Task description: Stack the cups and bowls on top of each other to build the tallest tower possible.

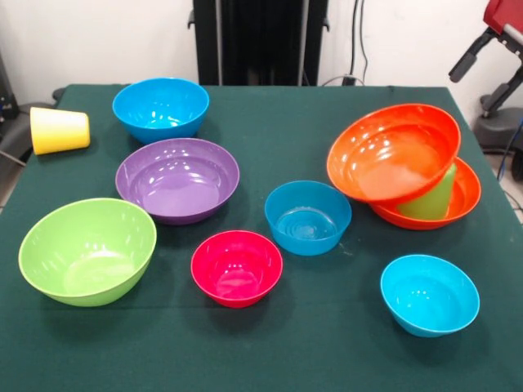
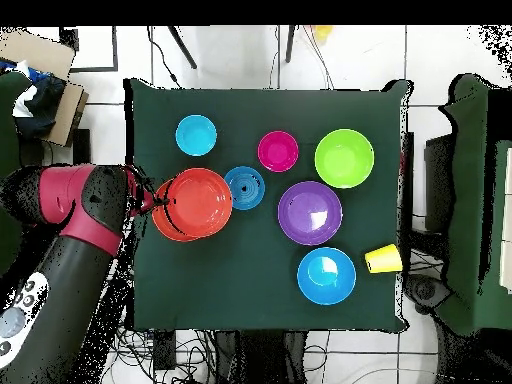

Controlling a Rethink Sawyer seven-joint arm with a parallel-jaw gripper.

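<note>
Two orange bowls form a low pile at the right in the front view. The upper orange bowl (image 1: 392, 153) tilts on a light green cup (image 1: 435, 200), which stands in the lower orange bowl (image 1: 467, 196). The pile (image 2: 200, 202) also shows in the overhead view. The yellow cup (image 1: 59, 129) lies on its side at the table's left edge. Standing apart on the cloth are a blue bowl (image 1: 160, 108), a purple bowl (image 1: 177, 179), a lime green bowl (image 1: 87, 251), a pink-red bowl (image 1: 236, 267), a second blue bowl (image 1: 307, 216) and a cyan bowl (image 1: 429, 294). My gripper (image 2: 150, 203) is at the pile's edge.
The green cloth-covered table (image 1: 270, 343) carries everything. The red and black arm (image 2: 85, 215) reaches in from beside the table, and part of it (image 1: 502, 20) shows at the top right of the front view. The black pedestal (image 1: 257, 41) stands behind the table.
</note>
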